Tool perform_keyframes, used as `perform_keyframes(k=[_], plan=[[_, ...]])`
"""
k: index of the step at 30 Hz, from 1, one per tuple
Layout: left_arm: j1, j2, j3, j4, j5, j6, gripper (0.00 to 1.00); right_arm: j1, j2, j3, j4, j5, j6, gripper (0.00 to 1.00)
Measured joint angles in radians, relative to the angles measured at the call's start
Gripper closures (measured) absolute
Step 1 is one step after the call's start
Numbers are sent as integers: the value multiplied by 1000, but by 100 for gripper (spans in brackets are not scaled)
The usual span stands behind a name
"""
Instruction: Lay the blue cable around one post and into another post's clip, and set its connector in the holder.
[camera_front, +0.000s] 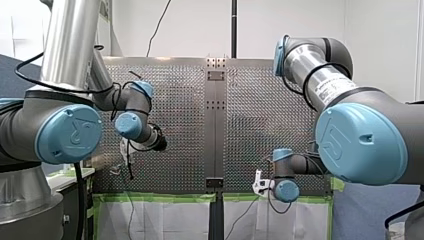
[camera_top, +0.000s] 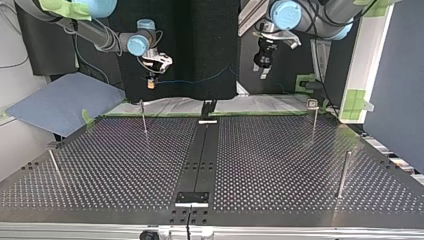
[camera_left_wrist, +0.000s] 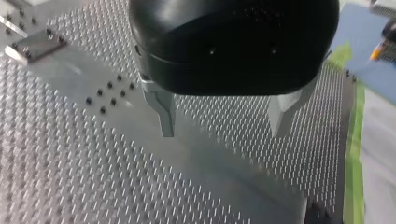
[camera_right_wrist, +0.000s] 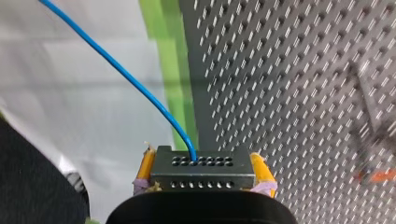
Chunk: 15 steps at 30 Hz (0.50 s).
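Top view: my right gripper (camera_top: 150, 84) hangs beyond the table's (camera_top: 280, 165) far edge. Left wrist view: my left gripper (camera_left_wrist: 223, 133) gapes wide, empty, over the table. Right wrist view: yellow pads (camera_right_wrist: 259, 169) clamp the connector (camera_right_wrist: 203, 170), its cable (camera_right_wrist: 140, 87) leading off past the table's edge.

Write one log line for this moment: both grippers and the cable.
left gripper: open, empty | right gripper: shut on connector | blue cable: leaves connector, around no post yet | posts: bare
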Motion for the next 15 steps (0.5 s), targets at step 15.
perform_keyframes(k=[15], plan=[[-45, -1, -29, 94, -31, -5, 0, 85, -134, -17, 105, -80, 66, 100]])
